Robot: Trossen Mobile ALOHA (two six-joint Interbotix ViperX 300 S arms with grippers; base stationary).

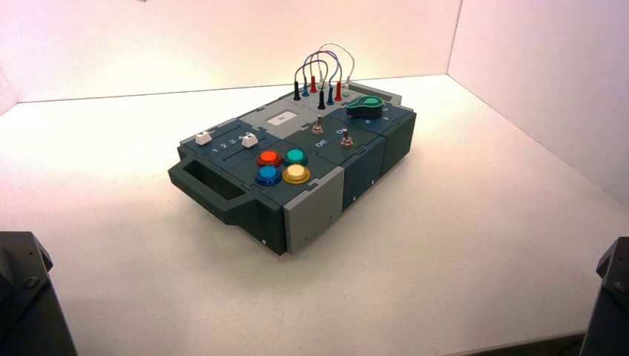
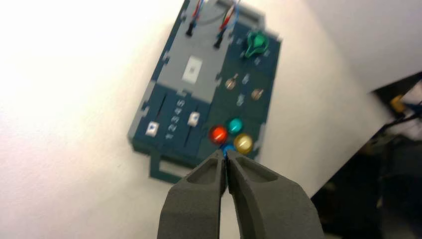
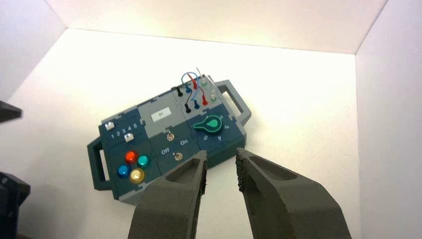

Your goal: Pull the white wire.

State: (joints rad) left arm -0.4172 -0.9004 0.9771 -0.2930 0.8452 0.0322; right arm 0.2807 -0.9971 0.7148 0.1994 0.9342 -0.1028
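1. L gripper [image 2: 224, 153], out of high view, near edge of table [image 1: 415, 274]: fingers together, nothing btwn them.
2. R gripper [image 3: 221, 153], out of high view, well apart from box [image 1: 256, 222]: fingers spread, nothing btwn.
3. Box sits at an angle btwn the arms & back wall [image 1: 222, 44]; near handle [image 1: 211, 194] faces L gripper's side.
4. White wire [image 1: 348, 53]: tall arch at box's far end, white plugs in, next to far handle [image 3: 236, 102].
5. In the way: red plugs [image 3: 204, 100] just beside it, then blue plugs [image 3: 196, 104], then black plugs [image 3: 188, 108]; their wires arch close by & overlap it in high view.
6. Green knob [image 3: 211, 124] near the plugs, R side.
7. Also on box: 2 switches [image 3: 170, 136] mid R, 4 btns [image 3: 137, 175] & 2 white sliders [image 3: 129, 137] at near end.
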